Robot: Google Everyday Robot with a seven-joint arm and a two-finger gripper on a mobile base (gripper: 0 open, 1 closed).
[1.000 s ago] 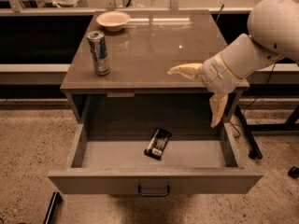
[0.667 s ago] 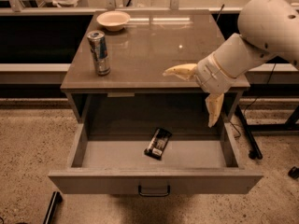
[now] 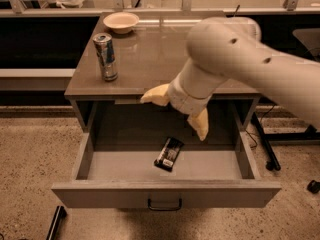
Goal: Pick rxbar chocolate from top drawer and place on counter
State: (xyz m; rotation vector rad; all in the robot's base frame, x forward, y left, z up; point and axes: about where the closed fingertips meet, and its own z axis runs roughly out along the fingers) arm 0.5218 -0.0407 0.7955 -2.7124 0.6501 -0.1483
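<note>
The rxbar chocolate (image 3: 169, 154), a flat black bar with a pale label at its near end, lies on the floor of the open top drawer (image 3: 165, 193), near the middle. My gripper (image 3: 177, 111) hangs above the drawer's back part, just in front of the counter's (image 3: 150, 59) front edge, up and slightly right of the bar. Its two pale fingers are spread wide, one (image 3: 155, 96) pointing left, the other (image 3: 200, 125) pointing down. It holds nothing. The arm comes in from the upper right and hides part of the counter.
A silver-blue drink can (image 3: 105, 57) stands on the counter's left side. A pale bowl (image 3: 120, 21) sits at its back left. The drawer's dark handle (image 3: 164, 204) is at the front centre. Black stand legs and a wheel (image 3: 270, 159) are on the floor to the right.
The arm has swung left and forward, from beside the counter's right edge to over the open drawer. The fingers stay spread. The bar, can and bowl have not moved.
</note>
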